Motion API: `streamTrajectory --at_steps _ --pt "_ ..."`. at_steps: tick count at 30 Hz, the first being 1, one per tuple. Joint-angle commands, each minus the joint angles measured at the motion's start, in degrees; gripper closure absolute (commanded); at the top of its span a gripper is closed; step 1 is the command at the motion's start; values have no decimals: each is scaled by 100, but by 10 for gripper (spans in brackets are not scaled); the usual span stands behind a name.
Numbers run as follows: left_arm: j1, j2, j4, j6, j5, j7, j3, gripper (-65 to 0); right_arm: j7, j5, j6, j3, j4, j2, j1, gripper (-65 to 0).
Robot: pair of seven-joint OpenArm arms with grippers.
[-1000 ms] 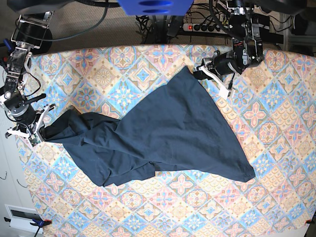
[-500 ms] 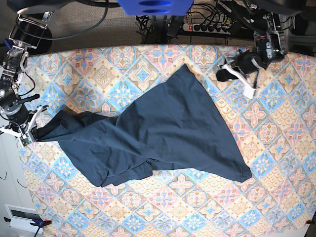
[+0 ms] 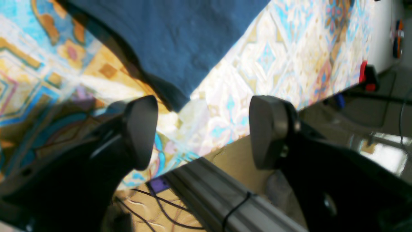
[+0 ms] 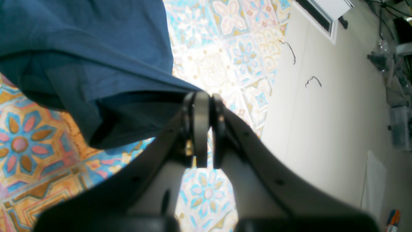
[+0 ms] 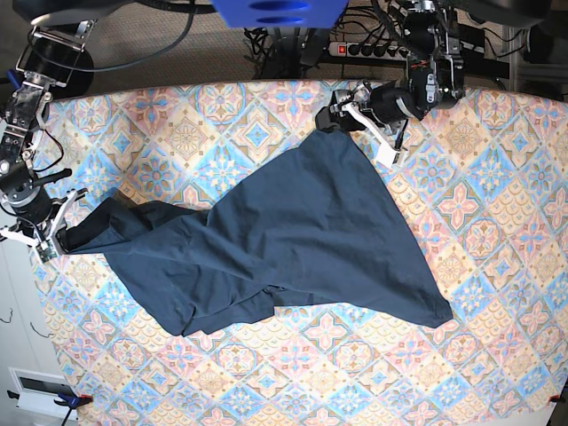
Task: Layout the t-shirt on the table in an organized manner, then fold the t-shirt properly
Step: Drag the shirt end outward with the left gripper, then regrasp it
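The dark navy t-shirt (image 5: 293,231) lies wrinkled and slantwise across the patterned table (image 5: 497,222), one point reaching the far edge. My left gripper (image 5: 348,122) hovers open at that far point. In the left wrist view the shirt's corner (image 3: 167,38) ends just ahead of the gap between the spread fingers (image 3: 140,129), and nothing is held by the left gripper (image 3: 202,129). At the table's left side my right gripper (image 5: 53,244) is shut on the shirt's edge. In the right wrist view the cloth (image 4: 80,48) runs pinched into the right gripper (image 4: 206,100).
A power strip (image 5: 364,49) and cables lie beyond the far table edge. A metal rail (image 3: 225,193) runs below that edge, and a red clamp (image 3: 367,75) grips the table's side. A white box (image 5: 40,390) sits off the near left corner.
My left gripper swung out to the right, then came back to the shirt's far corner and opened. The right gripper drew the shirt's left end slightly further left.
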Motion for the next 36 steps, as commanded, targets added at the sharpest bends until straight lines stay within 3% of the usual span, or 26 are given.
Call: streamTrajectory --at_steps 1,4,6,8,10,14,19,26,29,36 --pt "-147 37 -41 -42 -122 -47 11 -415 124 45 -49 54 104 136 90 -3" --pt "-376 204 -454 -42 -122 -47 11 -393 124 45 -49 54 104 127 90 -3" --pt "-569 310 -674 -42 -113 -47 11 -336 124 45 -49 54 104 127 90 -3" --pt "-701 345 -770 -60 -113 -47 2 -196 124 45 -49 54 104 127 90 -3" --pt "-754 354 -770 -60 -113 -47 -7 0 124 45 -49 54 104 127 90 -3" --pt "-630 231 -287 -60 -166 6 -68 0 124 45 -49 98 96 127 90 -3" --pt "-138 -446 742 -68 -228 129 -736 0 124 63 -49 107 96 127 99 -3" --pt "2 -1325 742 -68 -1485 138 -2328 0 27 80 -49 37 482 101 38 -3" --pt "2 -1475 733 -68 -1801 138 -2591 0 -210 80 -49 -86 825 -23 -235 -3" --pt "20 -1528 425 -68 -1784 146 -2591 0 -236 80 -49 -420 1089 -119 -270 -3"
